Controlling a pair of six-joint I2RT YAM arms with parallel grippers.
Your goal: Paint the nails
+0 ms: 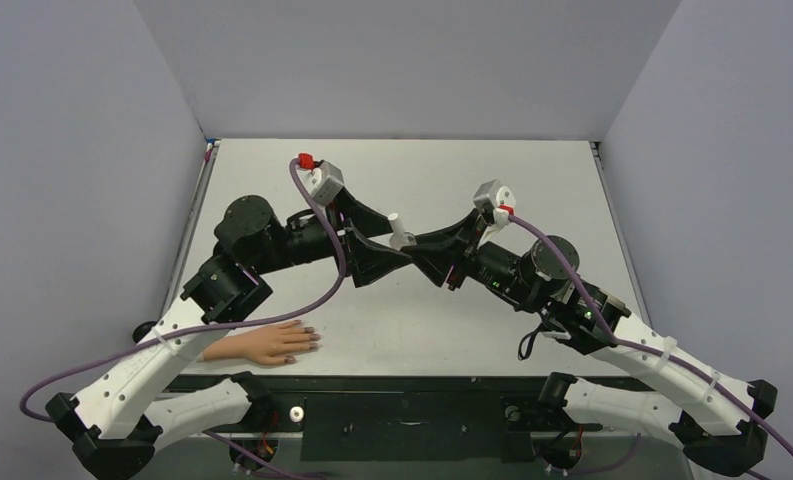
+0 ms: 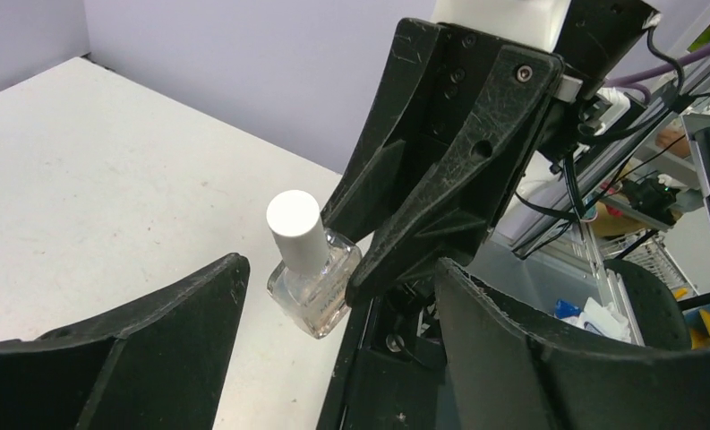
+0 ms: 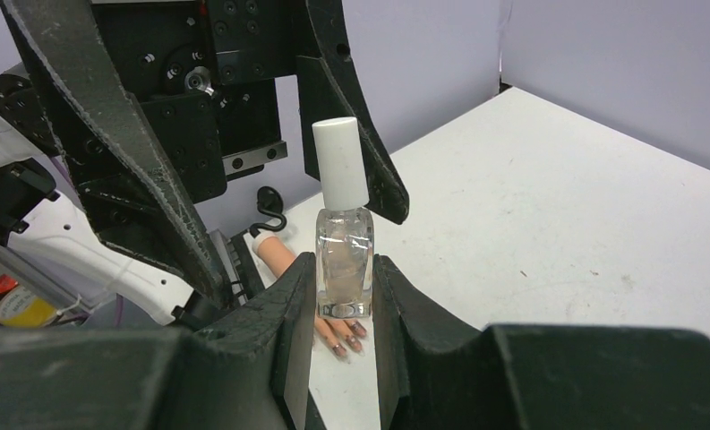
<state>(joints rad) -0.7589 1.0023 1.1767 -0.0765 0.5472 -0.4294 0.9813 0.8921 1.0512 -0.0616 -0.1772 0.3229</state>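
A small clear bottle (image 3: 344,260) with a white cap (image 3: 339,161) stands upright, clamped between my right gripper's (image 3: 342,296) jaws above the table. It also shows in the top view (image 1: 402,236) and in the left wrist view (image 2: 313,287). My left gripper (image 2: 337,269) is open and empty, its jaws spread on either side of the bottle without touching it. The peach fake hand (image 1: 267,345) lies flat near the table's front left edge. Its dark nails (image 1: 312,340) point right. They also show below the bottle in the right wrist view (image 3: 346,345).
The white table (image 1: 492,190) is walled in by grey panels at the back and sides. The two grippers meet at its middle, left gripper (image 1: 394,240) against right gripper (image 1: 419,246). Purple cables (image 1: 322,200) loop over both arms.
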